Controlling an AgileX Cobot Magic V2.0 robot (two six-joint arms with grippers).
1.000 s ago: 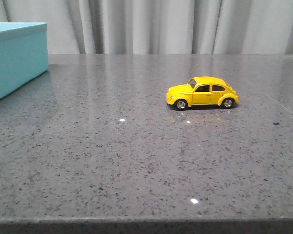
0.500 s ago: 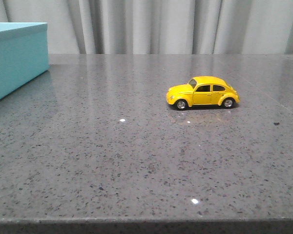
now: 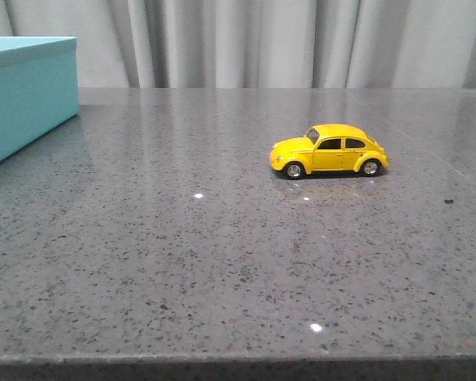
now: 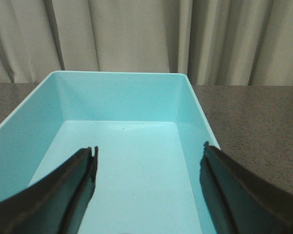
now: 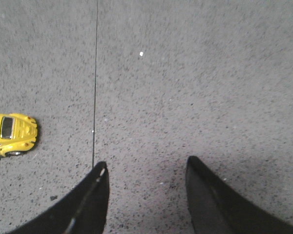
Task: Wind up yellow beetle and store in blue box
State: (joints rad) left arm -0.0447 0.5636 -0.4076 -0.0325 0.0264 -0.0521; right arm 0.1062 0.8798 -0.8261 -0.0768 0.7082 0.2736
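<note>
- The right gripper [image 5: 146,183] hangs above bare grey speckled stone table [image 5: 195,87] with its jaws spread and nothing between them; the small glossy yellow toy beetle car [image 5: 12,135] sits on its wheels off to one side of those fingers, well apart, partly cut off by the edge of that wrist view.
- The left gripper [image 4: 149,170] is likewise spread and empty, hovering over the open, empty interior of the large light turquoise-blue box [image 4: 122,95].
- The step in hand looks like the reach for the beetle [image 3: 328,150]. To do it well, the right gripper should shift sideways until the car lies centred between its fingers, then close across the car's narrow flanks, leaving the wheels free to be drawn back along the table for winding.
- Open room is generous: the front view shows nothing near the car, and the box [image 3: 24,95] stands far across the table.
- The table's near edge lies well clear of the car; a thin seam in the stone runs between the car and the right fingers.
</note>
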